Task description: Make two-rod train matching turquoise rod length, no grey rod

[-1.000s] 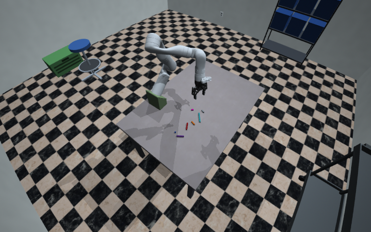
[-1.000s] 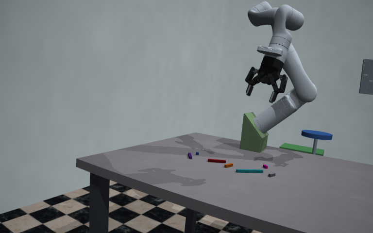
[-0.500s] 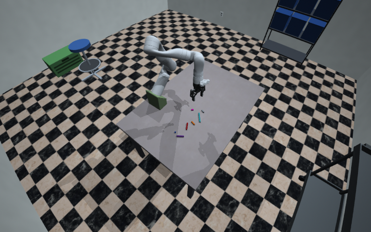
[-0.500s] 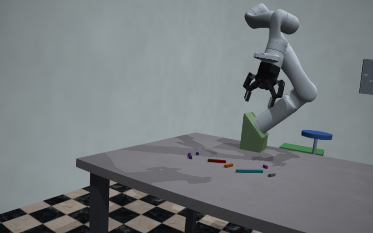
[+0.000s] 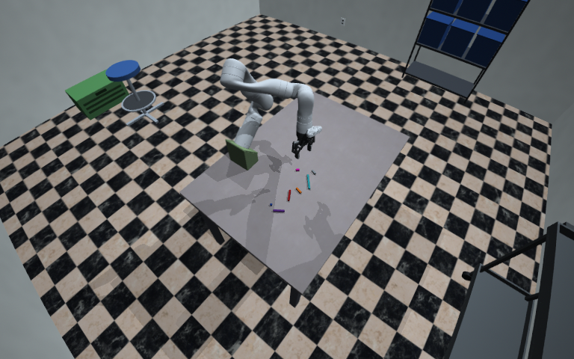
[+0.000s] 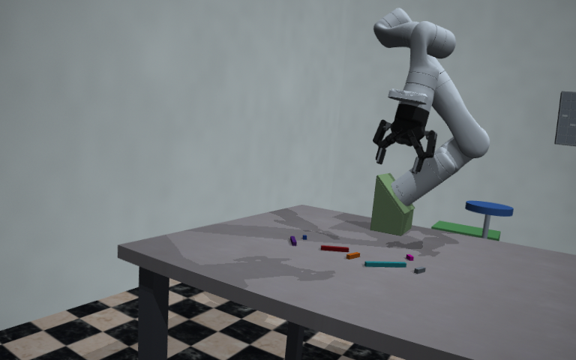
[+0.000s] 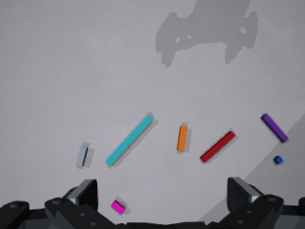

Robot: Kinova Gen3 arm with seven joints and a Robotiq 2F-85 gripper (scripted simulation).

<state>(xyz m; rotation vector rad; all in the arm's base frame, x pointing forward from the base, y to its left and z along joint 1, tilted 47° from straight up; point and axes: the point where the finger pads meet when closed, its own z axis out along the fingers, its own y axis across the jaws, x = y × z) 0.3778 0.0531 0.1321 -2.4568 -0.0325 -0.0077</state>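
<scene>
Presently listed, one flat grey rectangular surface on dark legs, bearing seven small square-section rods, all lying flat and apart from one another.

Item: long turquoise rod, the longest piece, set diagonally in the wrist view; also seen at and.
Item: short orange rod, just to the right of the turquoise rod in the wrist view, not touching it;.
Item: mid-length red rod, beside the orange one on its far side from the turquoise;.
Item: purple rod, further right in the wrist view, well apart from the turquoise rod;.
Item: tiny blue cube-like rod, near the purple rod;.
Item: short magenta rod, nearest the gripper in the wrist view;.
Item: short grey rod, left of the turquoise rod in the wrist view;.

Item: black two-finger gripper on a white jointed arm, hanging high above the surface, fingers pointing down, spread to full width and holding nothing. Its shadow falls on the surface beyond the rods in the wrist view.

Item: green wedge-shaped base block, carrying the arm at the surface's edge.
</scene>
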